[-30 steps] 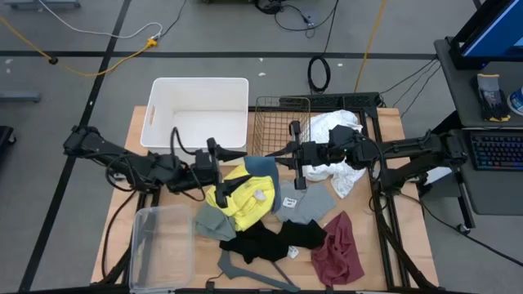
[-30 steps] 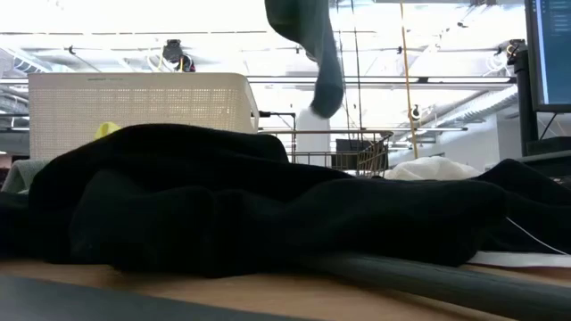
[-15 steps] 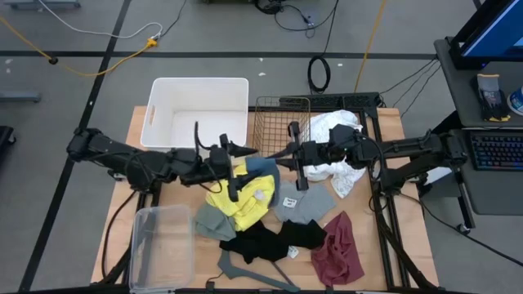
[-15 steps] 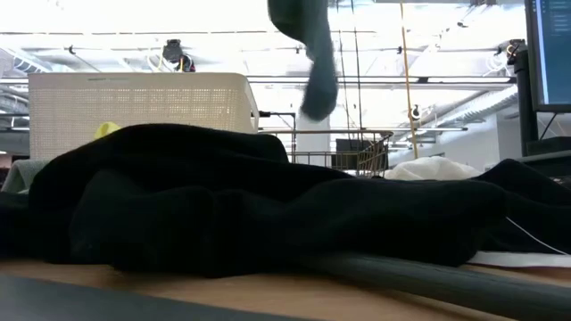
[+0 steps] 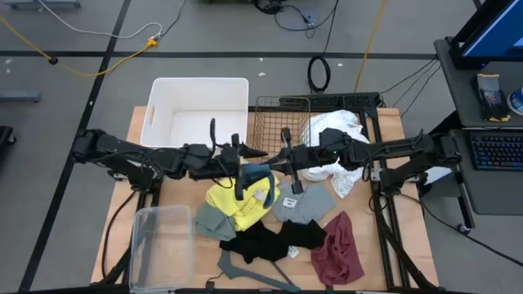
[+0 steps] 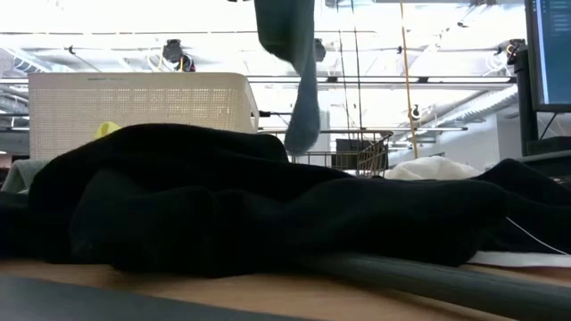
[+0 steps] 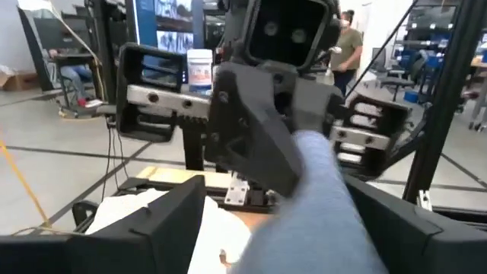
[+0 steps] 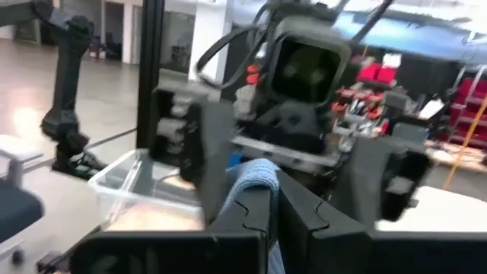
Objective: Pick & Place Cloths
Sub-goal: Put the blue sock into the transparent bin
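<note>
A grey-blue cloth (image 5: 260, 173) hangs in the air over the middle of the table; the low view shows it dangling from above (image 6: 296, 80). My right gripper (image 5: 276, 159) reaches in level from the table's right and is shut on it. My left gripper (image 5: 252, 163) faces it from the table's left, open. Its two fingers (image 7: 179, 221) stand either side of the cloth (image 7: 327, 205) with a gap to it. Below lie the yellow (image 5: 237, 204), sage green (image 5: 211, 222), black (image 5: 270, 238), maroon (image 5: 339, 251) and white (image 5: 335, 147) cloths. My right gripper pinches the grey-blue cloth's upper end (image 8: 255, 179) between its two shut fingers, coming level from the table's right. The cloth hangs slack below the fingers, and its lower end (image 6: 299, 138) is clear of the cloths on the table.
A white bin (image 5: 196, 110) and a wire basket (image 5: 282, 118) stand at the far edge. A clear container (image 5: 159, 245) sits near left. A grey cloth (image 5: 306, 204) and a thin grey hanger (image 5: 253, 273) lie near the front.
My left gripper has travelled toward the table's right, closing in on my right gripper and the hanging grey-blue cloth. My right gripper has shifted a little toward the left with the cloth, whose lower end has swung leftward in the low view.
</note>
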`<state>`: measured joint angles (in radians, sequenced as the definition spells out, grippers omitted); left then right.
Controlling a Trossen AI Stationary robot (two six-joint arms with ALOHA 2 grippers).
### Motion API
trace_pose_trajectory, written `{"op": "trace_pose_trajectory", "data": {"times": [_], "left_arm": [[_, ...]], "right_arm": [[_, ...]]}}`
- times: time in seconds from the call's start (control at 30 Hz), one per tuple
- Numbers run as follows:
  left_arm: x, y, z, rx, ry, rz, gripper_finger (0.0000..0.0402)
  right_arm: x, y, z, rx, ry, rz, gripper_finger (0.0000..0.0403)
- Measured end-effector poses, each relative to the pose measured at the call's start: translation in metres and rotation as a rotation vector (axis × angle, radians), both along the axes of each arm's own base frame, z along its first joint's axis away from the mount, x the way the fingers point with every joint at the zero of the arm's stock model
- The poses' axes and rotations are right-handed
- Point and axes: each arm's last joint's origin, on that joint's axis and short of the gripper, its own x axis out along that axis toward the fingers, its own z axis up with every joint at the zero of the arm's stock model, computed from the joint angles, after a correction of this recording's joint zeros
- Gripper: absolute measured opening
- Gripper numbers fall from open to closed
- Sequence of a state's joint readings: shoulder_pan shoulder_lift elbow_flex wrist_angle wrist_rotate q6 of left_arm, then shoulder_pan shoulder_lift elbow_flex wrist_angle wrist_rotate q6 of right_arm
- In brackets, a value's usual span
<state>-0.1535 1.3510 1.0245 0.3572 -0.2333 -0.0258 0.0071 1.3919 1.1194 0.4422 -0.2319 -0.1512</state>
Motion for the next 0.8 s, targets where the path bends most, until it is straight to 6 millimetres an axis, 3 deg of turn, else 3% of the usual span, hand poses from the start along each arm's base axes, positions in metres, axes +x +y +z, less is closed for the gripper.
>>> {"op": "trace_pose_trajectory", "data": {"times": [0.33,0.53,0.8], "left_arm": [[-0.002,0.002,-0.006,0.003,0.088,-0.048,0.0025],[-0.002,0.006,-0.008,-0.033,0.107,-0.052,0.001],[-0.013,0.007,0.0,-0.199,0.169,-0.064,0.0004]], "right_arm": [[-0.003,-0.005,0.004,-0.007,-0.016,-0.012,0.0],[-0.002,-0.006,0.002,-0.018,-0.01,-0.016,0.0014],[-0.007,-0.006,-0.005,-0.024,0.119,-0.02,0.0079]]}}
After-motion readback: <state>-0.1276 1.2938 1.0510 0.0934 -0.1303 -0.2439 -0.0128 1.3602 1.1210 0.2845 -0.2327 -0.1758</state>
